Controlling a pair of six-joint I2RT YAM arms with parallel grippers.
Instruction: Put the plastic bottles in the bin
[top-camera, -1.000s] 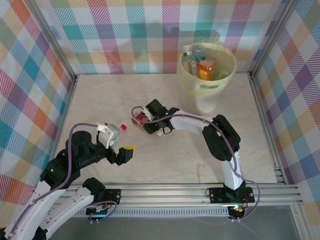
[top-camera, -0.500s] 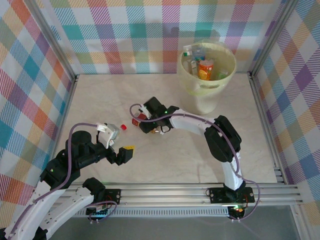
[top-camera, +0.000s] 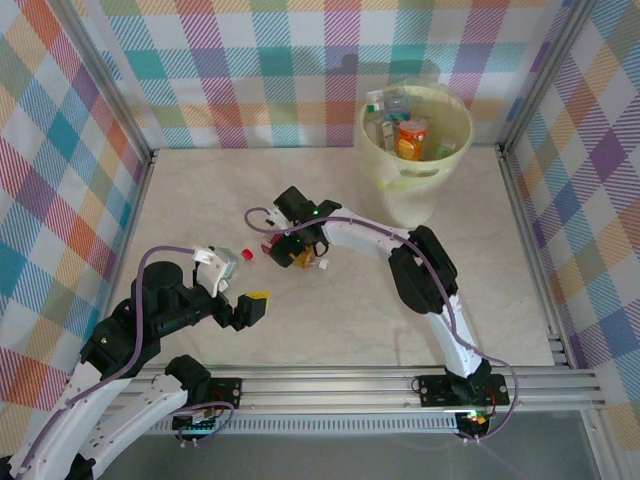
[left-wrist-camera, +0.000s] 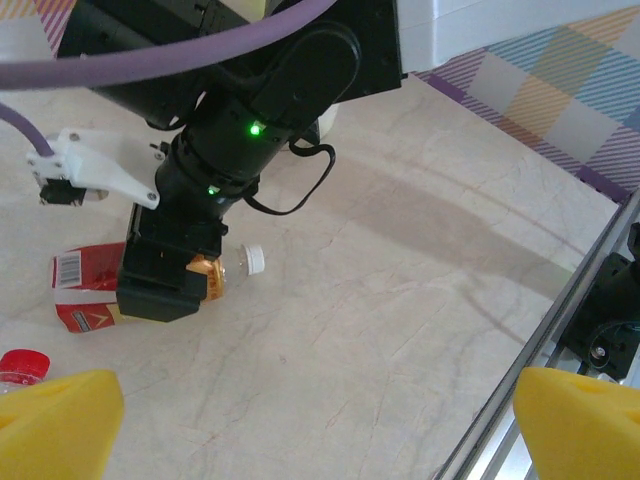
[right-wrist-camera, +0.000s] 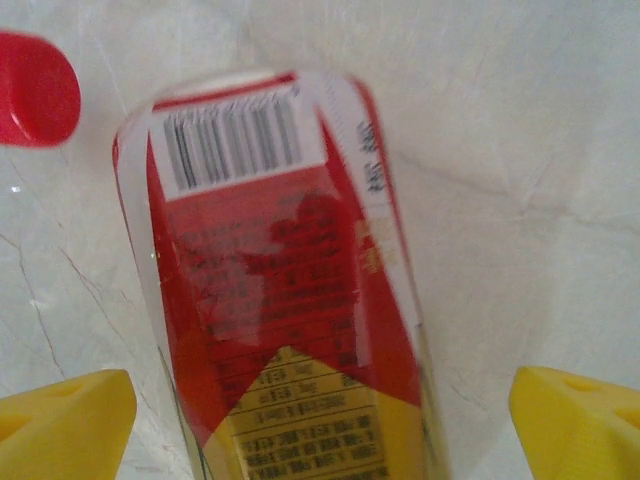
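Right jaws have spread wide astride the red-labelled bottle (right-wrist-camera: 280, 300) lying lengthwise between them.

A pale marbled tabletop (top-camera: 200, 190) lay between checked walls (top-camera: 250, 60) at nine, twelve and three o'clock, with a metal rail (top-camera: 340, 383) at six.

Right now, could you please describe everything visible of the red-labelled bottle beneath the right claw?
The red-labelled bottle is clear plastic, with a red and yellow label bearing a barcode, and a white cap. It lies on its side on the marbled table, between the open yellow fingers of the right claw, touching neither.
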